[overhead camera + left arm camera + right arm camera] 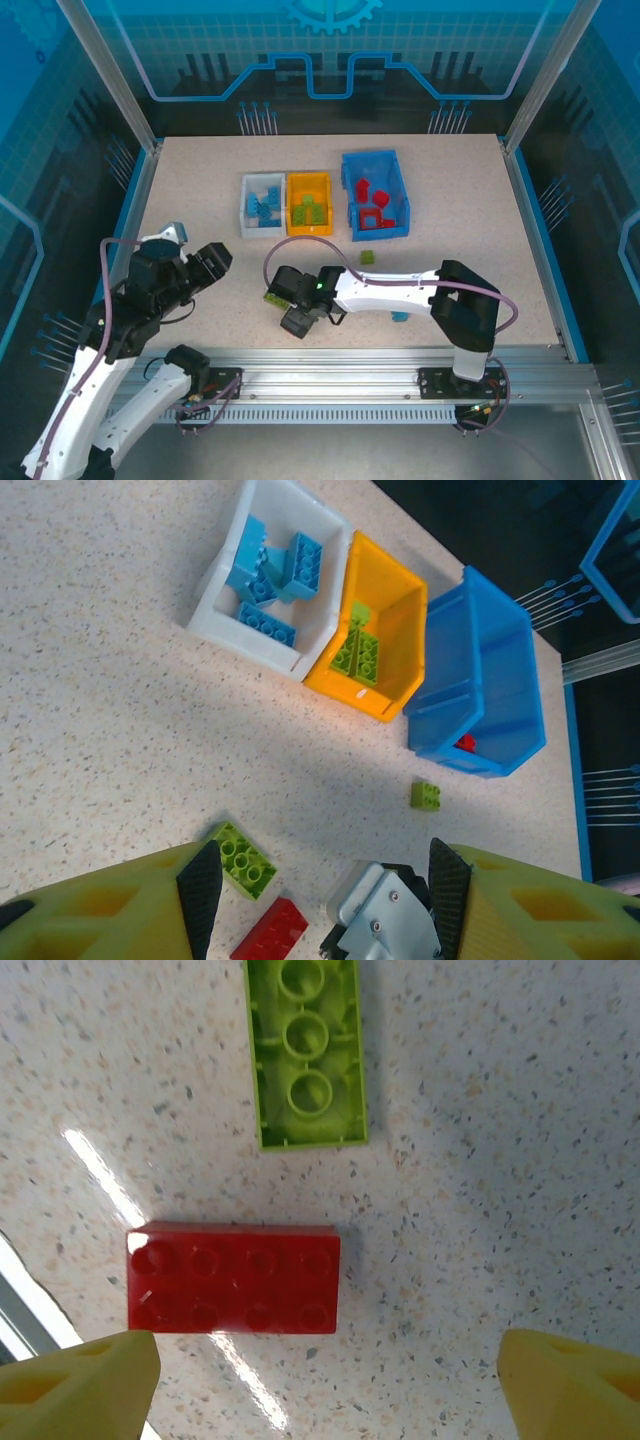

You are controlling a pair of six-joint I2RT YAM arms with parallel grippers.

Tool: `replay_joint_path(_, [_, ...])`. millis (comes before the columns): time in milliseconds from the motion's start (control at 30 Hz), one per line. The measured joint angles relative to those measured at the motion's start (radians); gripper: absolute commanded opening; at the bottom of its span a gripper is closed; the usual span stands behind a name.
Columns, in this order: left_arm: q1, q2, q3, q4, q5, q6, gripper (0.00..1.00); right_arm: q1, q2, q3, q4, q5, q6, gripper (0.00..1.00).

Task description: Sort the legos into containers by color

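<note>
Three bins stand toward the tabletop's far edge, one per colour: white bin (245, 205) for blue, orange bin (310, 232) for green, blue bin (347, 195) for red. Four bricks lie loose toward the near edge: red brick (233, 1277), green brick (305, 1055) beside it, second green brick (368, 257), blue brick (399, 316). The right gripper (320, 1380) hangs over the red brick, jaws wide, likely to take it; the left gripper (323, 885), jaws part open and empty, idles toward the left edge.
</note>
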Motion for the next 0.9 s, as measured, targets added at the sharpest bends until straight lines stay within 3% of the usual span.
replay_joint_path(267, [0.000, 0.013, 0.000, -0.011, 0.008, -0.002, 0.60, 0.039, 0.000, -0.016, 0.011, -0.027, 0.047, 0.97])
replay_joint_path(567, [0.000, 0.029, 0.000, -0.011, 0.024, -0.001, 0.60, 0.037, 0.123, 0.034, 0.013, -0.022, 0.115, 0.97])
replay_joint_path(667, [0.000, 0.029, 0.000, -0.011, 0.027, -0.001, 0.60, 0.037, 0.147, 0.045, 0.015, -0.023, 0.121, 0.92])
replay_joint_path(900, [0.000, 0.029, 0.000, -0.010, 0.035, -0.001, 0.58, 0.031, 0.164, 0.062, 0.023, -0.026, 0.135, 0.67])
